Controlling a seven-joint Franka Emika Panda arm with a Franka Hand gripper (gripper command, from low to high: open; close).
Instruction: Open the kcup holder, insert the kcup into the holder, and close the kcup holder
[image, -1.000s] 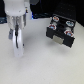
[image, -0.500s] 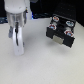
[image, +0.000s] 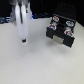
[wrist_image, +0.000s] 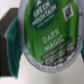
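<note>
Green foil fills the wrist view — the kcup (wrist_image: 46, 36) sits right under the camera, its lid printed "Green Mountain" and "Dark Magic". A teal finger pad (wrist_image: 13, 41) lies against one side of the pod's rim, and a second teal edge shows at the opposite side, so the gripper (image: 22, 40) is pinching the kcup. In the exterior view the white arm (image: 21, 20) comes straight down at the exterior view's left, its tip in the air above the pale table (image: 40, 65), with the pod too small and blurred to make out there. The holder (image: 61, 31) stands well apart at the exterior view's right — a black box with its tray pulled out toward the front, round slots showing, and a light handle (image: 60, 39) on the front.
</note>
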